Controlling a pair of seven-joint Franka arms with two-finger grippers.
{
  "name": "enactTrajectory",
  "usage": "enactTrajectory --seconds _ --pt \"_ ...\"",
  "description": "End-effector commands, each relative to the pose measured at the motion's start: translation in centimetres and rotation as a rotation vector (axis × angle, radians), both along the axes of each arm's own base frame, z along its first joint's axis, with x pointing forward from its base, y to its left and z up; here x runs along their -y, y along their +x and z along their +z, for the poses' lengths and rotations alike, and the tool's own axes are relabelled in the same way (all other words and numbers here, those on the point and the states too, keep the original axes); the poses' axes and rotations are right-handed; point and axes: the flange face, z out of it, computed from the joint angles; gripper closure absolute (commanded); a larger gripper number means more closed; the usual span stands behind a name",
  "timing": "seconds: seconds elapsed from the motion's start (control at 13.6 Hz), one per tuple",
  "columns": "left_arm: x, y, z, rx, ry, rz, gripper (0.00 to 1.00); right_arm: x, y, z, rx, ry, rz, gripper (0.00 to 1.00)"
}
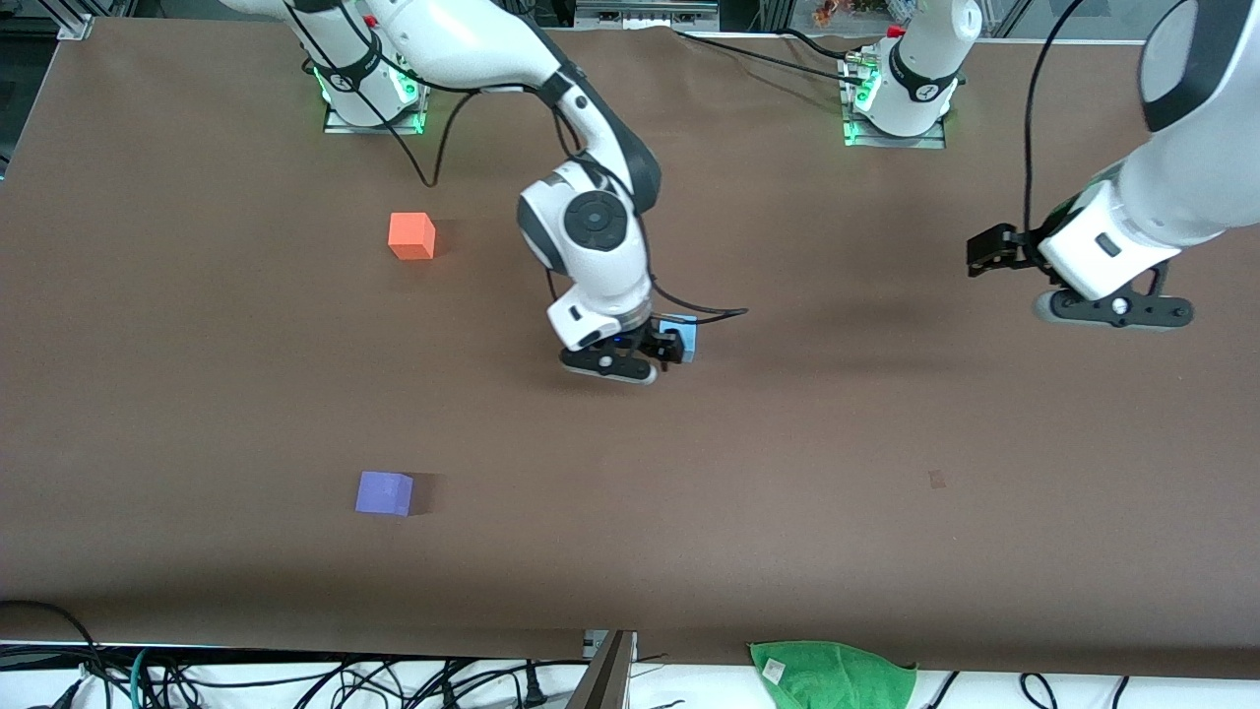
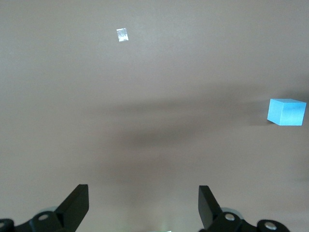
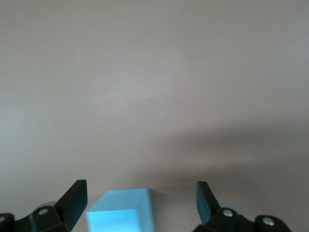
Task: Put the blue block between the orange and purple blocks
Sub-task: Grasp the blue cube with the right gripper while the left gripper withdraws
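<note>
The brown table point(image 1: 197, 374) is carrying everything. The right gripper point(image 3: 141, 205) is hovering, fingers spread, over the blue block point(image 3: 123, 211) mid-table — orange block point(image 1: 410, 236) and purple block point(image 1: 384, 492) lying well apart. The left gripper point(image 2: 143, 205) is waiting, fingers apart.

The left gripper point(image 2: 143, 205) is being held above the brown table point(image 2: 154, 96) with its fingers point(image 2: 77, 203) spread wide and nothing between them. The blue block point(image 2: 287, 111) is sitting well apart. A small pale patch point(image 2: 122, 35) is showing on the table surface.
</note>
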Motion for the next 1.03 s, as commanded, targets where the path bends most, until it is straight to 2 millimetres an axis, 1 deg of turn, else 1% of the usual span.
enactTrajectory --seconds 0.0,0.07,0.22,0.29,0.37,0.44,0.52,0.59,0.66,0.81,0.88,0.96 --pt "0.1 -0.4 0.8 -0.006 0.004 -0.03 0.0 -3.7 -1.8 -1.8 0.03 0.03 -0.018 0.0" --pt "0.0 -0.2 0.8 -0.002 0.01 -0.03 0.0 -4.6 -2.7 -2.7 0.032 0.027 -0.018 0.0" --pt "0.0 -0.2 0.8 0.012 0.085 -0.054 0.0 -5.3 -3.7 -3.5 0.043 0.005 0.011 0.0" --pt "0.0 -0.2 0.9 0.014 0.086 -0.056 0.0 -6.0 -4.7 -3.8 0.044 -0.004 0.03 0.0" --pt "1.0 -0.6 1.3 0.024 0.097 -0.07 0.0 -6.1 -5.1 -4.3 0.049 -0.024 0.051 0.0" --pt "1.1 -1.0 1.8 0.031 0.101 -0.068 0.0 -6.1 -5.3 -4.5 0.055 -0.044 0.073 0.0" --pt "-0.9 -0.8 2.2 0.049 0.09 -0.026 0.0 -5.9 -5.4 -4.7 0.053 -0.05 0.076 0.0" --pt "-1.3 -1.1 2.5 0.077 0.067 -0.008 0.0 -5.9 -5.4 -5.0 0.05 -0.054 0.078 0.0" --pt "-2.2 -1.5 2.5 0.116 0.059 0.014 0.0 -5.5 -5.5 -5.9 0.04 -0.067 0.076 0.01" --pt "-2.9 -2.4 2.6 0.218 0.052 0.025 0.0 -4.9 -5.8 -7.3 0.025 -0.087 0.073 0.02" --pt "-3.1 -2.3 2.7 0.225 0.051 0.031 0.0 -4.8 -5.9 -7.7 0.021 -0.091 0.073 0.07" --pt "-3.0 -2.6 2.8 0.21 0.054 0.033 0.0 -4.9 -5.9 -7.7 0.017 -0.093 0.076 0.18"
